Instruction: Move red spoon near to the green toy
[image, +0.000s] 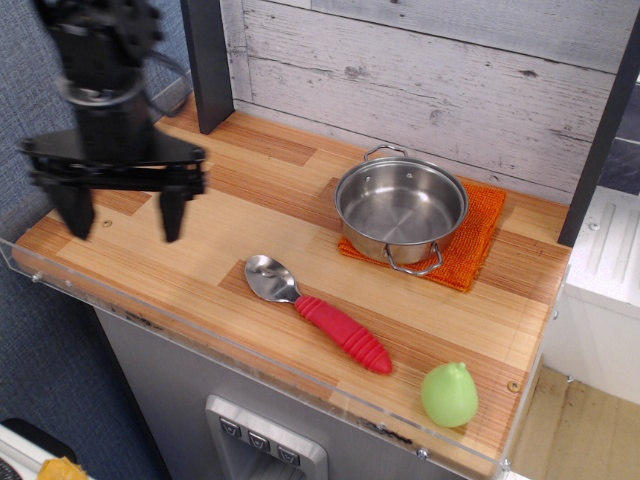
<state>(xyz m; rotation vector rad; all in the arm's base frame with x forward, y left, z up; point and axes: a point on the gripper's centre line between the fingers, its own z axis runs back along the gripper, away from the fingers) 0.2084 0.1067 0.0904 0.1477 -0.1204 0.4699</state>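
Observation:
The red spoon (318, 314) lies flat on the wooden counter near its front edge, silver bowl to the left, ribbed red handle pointing right toward the green toy (449, 394). The green toy stands at the front right corner, a short gap from the handle's end. My gripper (122, 215) hangs open and empty above the counter's left end, well left of the spoon, its two black fingers pointing down.
A steel pot (401, 208) sits on an orange mat (478, 234) at the back right. A dark post (207, 63) stands at the back left. A clear plastic lip (200, 330) runs along the counter's front edge.

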